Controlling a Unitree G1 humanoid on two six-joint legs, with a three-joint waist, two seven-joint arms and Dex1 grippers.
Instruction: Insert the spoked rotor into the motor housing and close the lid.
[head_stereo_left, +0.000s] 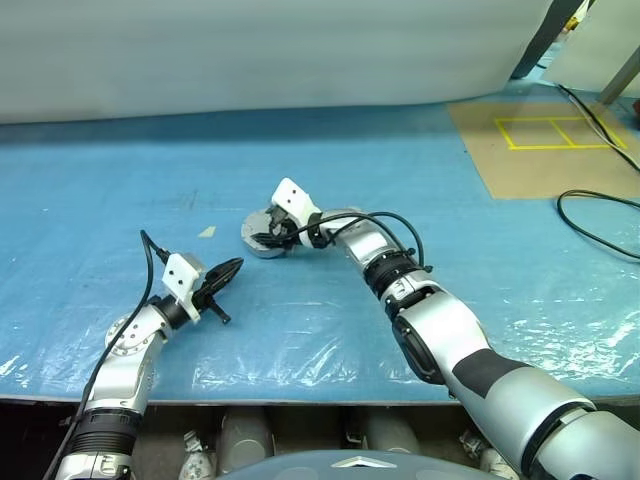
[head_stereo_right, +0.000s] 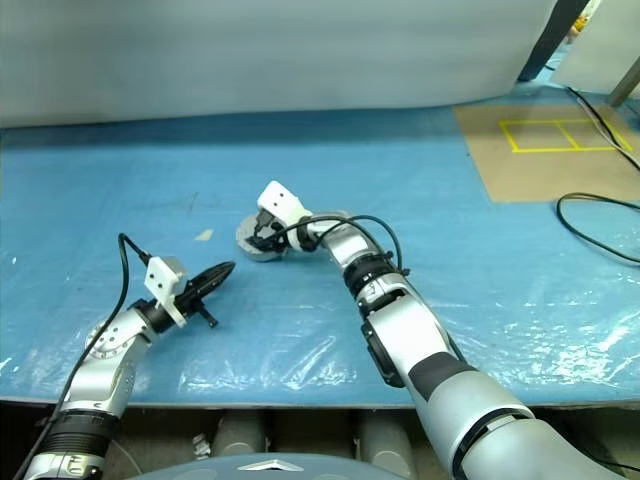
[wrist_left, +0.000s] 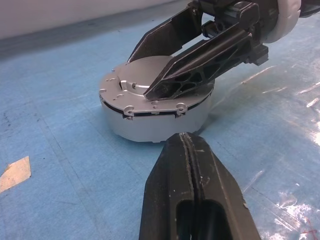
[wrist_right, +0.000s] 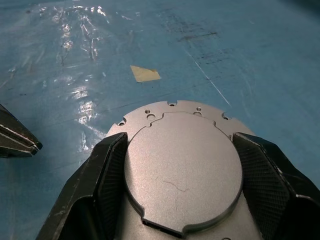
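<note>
The motor housing (wrist_left: 155, 125), a shallow silver-grey puck, sits on the blue table cover, centre-left. The lid (wrist_right: 182, 170) lies on top of it, smooth light-grey face up. My right gripper (wrist_right: 180, 142) reaches over from the right, its two black fingers (wrist_right: 107, 170) pressed against opposite sides of the lid's raised disc. My left gripper (head_stereo_left: 235, 266) is shut and holds nothing. It is level and points at the housing from the near left, a short way off. The spoked rotor is hidden.
A scrap of tan tape (head_stereo_left: 207, 232) lies on the cover left of the housing. A brown board with yellow lines (head_stereo_left: 540, 140) and a black cable (head_stereo_left: 600, 235) are at the far right. The table's front edge runs just below my arms.
</note>
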